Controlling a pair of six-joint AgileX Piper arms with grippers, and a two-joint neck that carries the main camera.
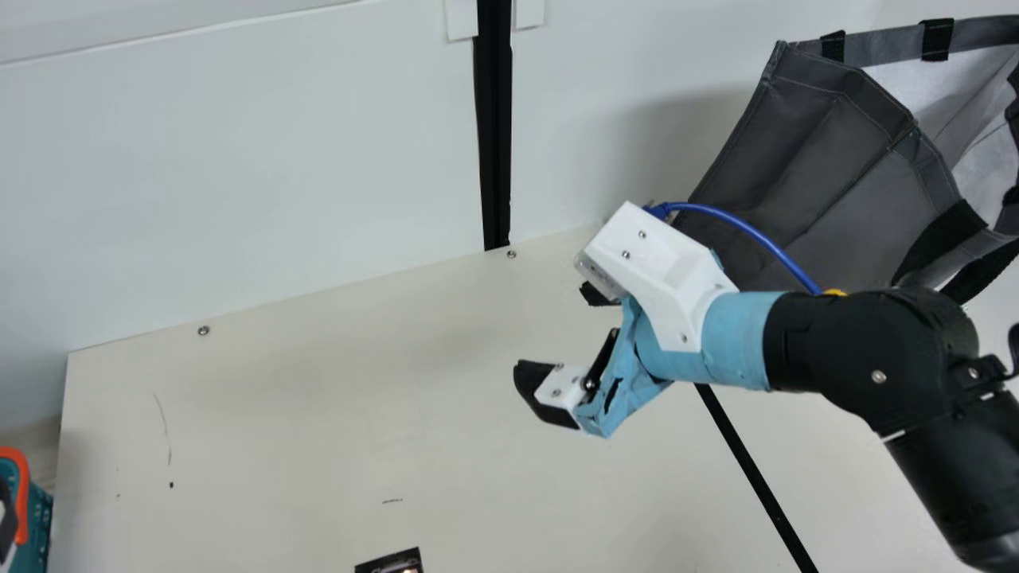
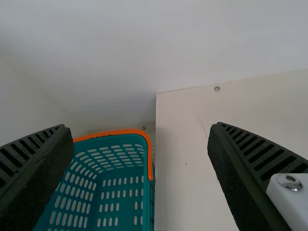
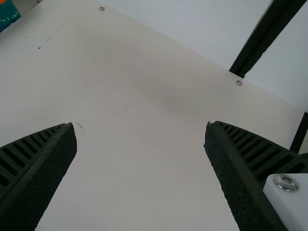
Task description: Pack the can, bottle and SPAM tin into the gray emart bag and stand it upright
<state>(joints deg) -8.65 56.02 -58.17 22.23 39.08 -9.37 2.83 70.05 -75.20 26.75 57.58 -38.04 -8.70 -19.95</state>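
Note:
The gray bag (image 1: 804,175) stands tilted at the back right in the main view, its mouth open and its pale lining showing. In front of it is my right gripper (image 1: 560,338), open above the table and apart from the bag. In the right wrist view, bare table lies between the spread fingers of my right gripper (image 3: 140,139). A sliver of my left gripper (image 1: 6,517) shows at the main view's left edge. The left wrist view has my left gripper (image 2: 138,139) open with nothing held, near a teal basket.
The teal basket (image 2: 120,192) with an orange rim is beside the table's left edge. A small dark object (image 1: 392,562), cut off by the main view's bottom edge, lies on the cream table (image 1: 318,414). A white wall with a black post (image 1: 493,127) stands behind.

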